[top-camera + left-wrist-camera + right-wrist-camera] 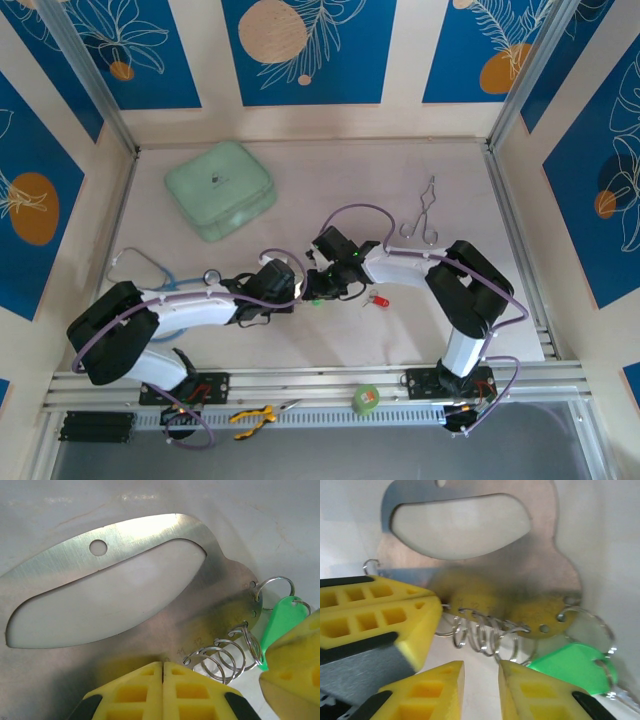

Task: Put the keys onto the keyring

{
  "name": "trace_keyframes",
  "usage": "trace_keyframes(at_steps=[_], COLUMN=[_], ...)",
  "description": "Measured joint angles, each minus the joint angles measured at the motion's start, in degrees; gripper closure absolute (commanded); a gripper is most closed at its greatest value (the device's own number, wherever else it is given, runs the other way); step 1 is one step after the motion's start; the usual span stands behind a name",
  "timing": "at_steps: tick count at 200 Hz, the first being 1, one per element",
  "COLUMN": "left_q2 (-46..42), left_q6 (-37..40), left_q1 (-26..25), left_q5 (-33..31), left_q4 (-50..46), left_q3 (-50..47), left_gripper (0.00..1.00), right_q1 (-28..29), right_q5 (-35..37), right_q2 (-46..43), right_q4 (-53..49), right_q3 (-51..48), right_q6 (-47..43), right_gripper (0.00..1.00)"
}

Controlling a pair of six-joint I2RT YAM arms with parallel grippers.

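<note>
Left gripper (pixel 162 669) is closed, its two yellow fingertips pressed together on the near edge of the keyring (pixel 150 532). The keyring is a flat silvery plate with a long oblong cut-out. A row of separate split rings hangs along that same edge, just beside the closed fingertips.

Right gripper (pixel 481 675) has its jaws apart. Nothing is seen between its pads, and the lower parts of these rings sit just above the gap.

The green key (pixel 279 622) lies at the rounded end of the plate, its plastic head against the outer side of one right-hand finger. A split ring (pixel 287 582) appears to pass through a small hole at that end of the plate. Whether it links fully to the key's own ring cannot be told.

From above, both grippers meet near the middle of the table (pixel 330 180). The red key (pixel 378 300) lies flat on the surface just to their right, apart from the keyring.
</note>
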Motion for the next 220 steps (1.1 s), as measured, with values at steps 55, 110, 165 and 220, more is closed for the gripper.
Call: trace_keyframes(at_steps=[55,110,165,220], left_q2=[0.0,0.0,-0.1,-0.4], left_q6=[0.0,0.0,0.0,0.0], left_q1=[0.0,0.0,0.0,0.0], left_q5=[0.0,0.0,0.0,0.0], left_q4=[0.3,1.1,1.3,1.3], left_q3=[-0.2,-0.3,-0.5,-0.7], left_gripper=[1.00,1.00,1.00,1.00], right_q1=[1.7,3.3,5.3,5.5], right_q5=[5.4,11.1,12.9,15.6], right_q2=[-2.0,-1.2,3.2,5.4], right_q4=[-2.0,-8.2,-11.3,-13.6], right_q3=[0.0,3.5,8.5,9.8], right_q6=[-1.4,-5.4,-7.3,-7.5], right_gripper=[0.72,0.68,0.65,0.72])
